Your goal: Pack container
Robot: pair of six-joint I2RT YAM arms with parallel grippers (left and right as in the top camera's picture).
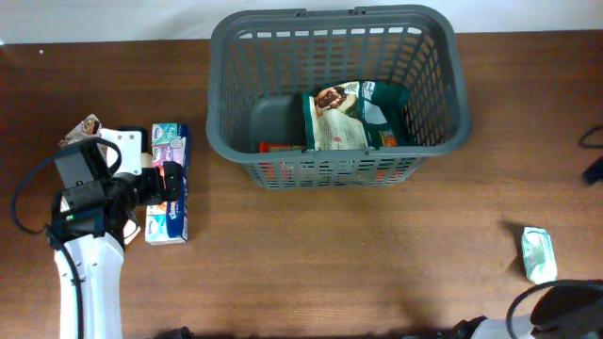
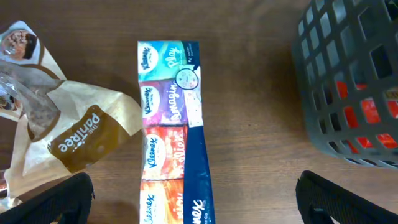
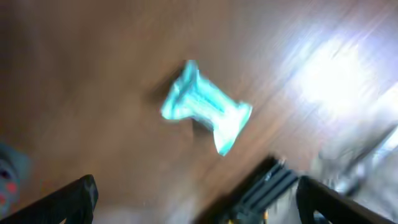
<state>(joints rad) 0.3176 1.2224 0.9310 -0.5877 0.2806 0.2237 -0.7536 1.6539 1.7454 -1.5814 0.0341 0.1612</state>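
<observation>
My left claw (image 2: 196,202) hangs spread wide over the tissue pack (image 2: 173,124): soft, light, slick film, so I judge a grip across its narrow width best. My right claw (image 3: 199,208) is spread too, above a teal packet (image 3: 205,109). Farther off, at two o'clock from my left claw, the container (image 1: 231,113) sits on the table (image 1: 377,254), probably stiff, bulky and best held by its rim.

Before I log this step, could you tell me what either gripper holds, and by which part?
Nothing is held. The left gripper is open over the tissue pack; the right gripper is open near a teal packet.
</observation>
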